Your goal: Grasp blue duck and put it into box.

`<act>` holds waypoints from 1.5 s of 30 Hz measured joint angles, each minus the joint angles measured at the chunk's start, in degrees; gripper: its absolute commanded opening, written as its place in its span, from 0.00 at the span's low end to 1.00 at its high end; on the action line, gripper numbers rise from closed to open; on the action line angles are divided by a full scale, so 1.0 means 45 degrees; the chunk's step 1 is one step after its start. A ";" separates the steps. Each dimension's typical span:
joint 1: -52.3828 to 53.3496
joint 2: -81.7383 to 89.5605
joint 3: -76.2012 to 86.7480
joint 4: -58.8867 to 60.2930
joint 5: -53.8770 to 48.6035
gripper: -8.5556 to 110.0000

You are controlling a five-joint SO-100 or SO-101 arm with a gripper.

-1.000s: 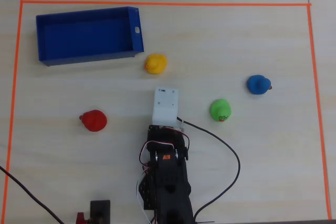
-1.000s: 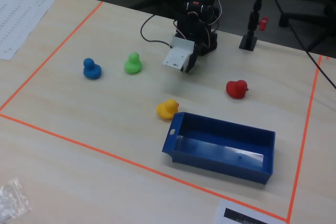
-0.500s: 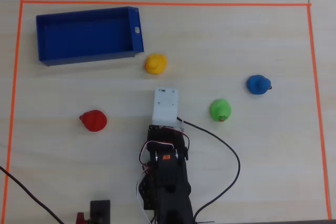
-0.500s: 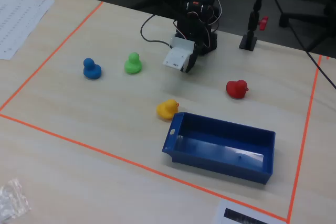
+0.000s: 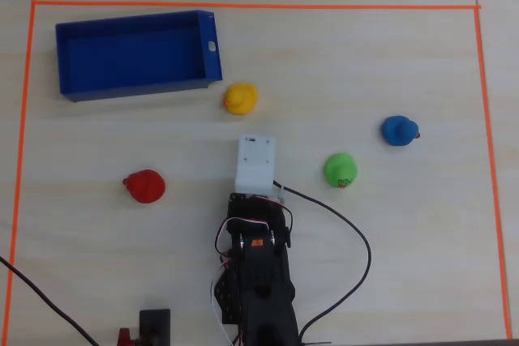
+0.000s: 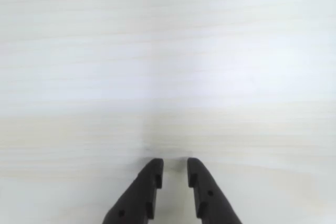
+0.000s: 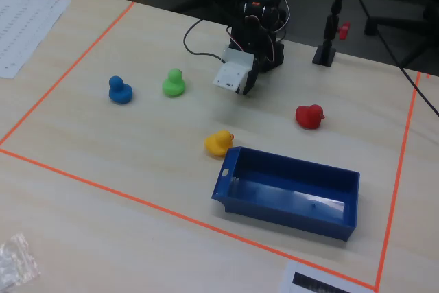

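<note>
The blue duck [image 5: 398, 130] sits on the pale wood table at the right in the overhead view, and at the left in the fixed view [image 7: 120, 90]. The box [image 5: 134, 23], a dark-blue low tray, lies empty at the top left; in the fixed view [image 7: 226, 182] it lies near the front. My arm is folded at the bottom centre, and a white wrist mount [image 5: 255, 164] hides the jaws from above. In the wrist view my gripper [image 6: 175, 164] hangs over bare table, jaws a little apart and empty. The duck is far to its right.
A green duck [image 5: 340, 169] sits between my arm and the blue duck. A yellow duck [image 5: 241, 98] sits by the box's near corner, and a red duck [image 5: 145, 186] is at the left. Orange tape [image 5: 478, 119] frames the area. A black cable [image 5: 357, 241] loops right of the arm.
</note>
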State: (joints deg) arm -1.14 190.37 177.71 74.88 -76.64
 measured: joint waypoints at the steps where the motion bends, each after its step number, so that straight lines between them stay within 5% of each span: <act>1: 0.0039 0.0000 0.0000 0.0000 -0.0020 0.07; 12: 0.2656 -0.1367 -0.3457 -0.1133 -0.0078 0.27; 29: 0.8867 -1.3926 -1.6582 -0.4531 -0.1094 0.41; 45: 1.1777 -1.9727 -1.6328 -1.0078 -0.1973 0.45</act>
State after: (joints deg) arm 51.86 101.60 104.24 29.53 -85.52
